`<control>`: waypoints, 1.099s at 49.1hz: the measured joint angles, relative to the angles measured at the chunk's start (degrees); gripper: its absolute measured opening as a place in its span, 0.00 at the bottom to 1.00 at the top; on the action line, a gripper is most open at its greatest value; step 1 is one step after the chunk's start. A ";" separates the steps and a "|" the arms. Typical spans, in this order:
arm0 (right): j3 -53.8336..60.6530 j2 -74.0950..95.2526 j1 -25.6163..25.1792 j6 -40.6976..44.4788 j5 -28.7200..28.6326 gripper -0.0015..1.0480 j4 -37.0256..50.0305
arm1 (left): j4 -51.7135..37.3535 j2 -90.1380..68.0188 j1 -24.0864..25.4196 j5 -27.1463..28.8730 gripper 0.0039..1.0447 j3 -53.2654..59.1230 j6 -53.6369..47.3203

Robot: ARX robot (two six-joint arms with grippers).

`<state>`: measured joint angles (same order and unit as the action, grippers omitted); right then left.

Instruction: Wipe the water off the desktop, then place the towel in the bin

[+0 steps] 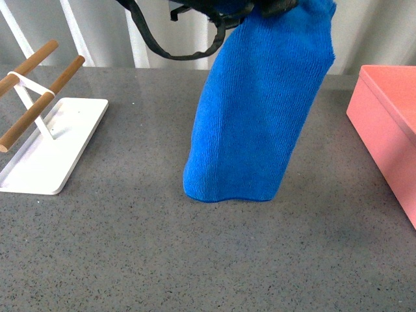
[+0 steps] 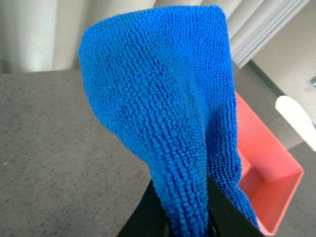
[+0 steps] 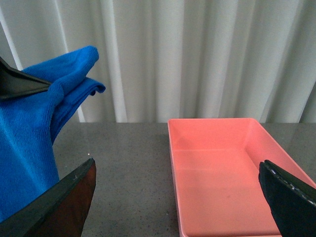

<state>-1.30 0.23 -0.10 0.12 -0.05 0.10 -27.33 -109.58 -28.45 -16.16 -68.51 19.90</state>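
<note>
A bright blue, finely ribbed microfibre towel (image 1: 260, 104) hung in a long fold from the top centre of the front view, clear of most of the dark grey speckled stone-like worktop (image 1: 195, 260). Its lower hem reached down to mid-frame; whether it brushed the surface or hung just above it could not be told. The left pincer (image 2: 185, 217) was clamped on the cloth, its black fingers (image 2: 224, 210) pressing a bunched ridge of it between them. The right pincer (image 3: 180, 197) stood with its jaws wide apart, holding nothing and facing the salmon-pink rectangular plastic bin (image 3: 222, 173), which lay empty.

In the front view the bin (image 1: 390, 123) sat at the right edge of the frame, well apart from the towel, while a flat white tray (image 1: 58, 149) carrying two wooden rods (image 1: 39, 97) lay at the left. No water showed on the worktop, but the wiping was probably still to come and the step in hand was probably bringing the towel over to the right pincer. The next move would call for closing the right pincer on the towel, then opening the left one to let it go.
</note>
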 joint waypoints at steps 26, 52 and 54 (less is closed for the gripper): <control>-3.82 13.27 -4.94 4.31 -17.70 0.93 0.37 | -4.13 -0.33 0.72 -4.39 0.05 3.28 4.39; -20.59 71.56 10.25 12.76 -21.05 0.93 23.50 | 0.57 -0.22 1.07 -1.36 0.05 -2.82 4.57; -20.46 72.59 11.17 12.96 -20.28 0.93 25.11 | 0.96 -0.15 1.07 -0.81 0.05 -3.13 4.68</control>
<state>-21.76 72.82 11.07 13.08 -20.34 25.21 -26.37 -109.73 -27.38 -16.97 -71.64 24.58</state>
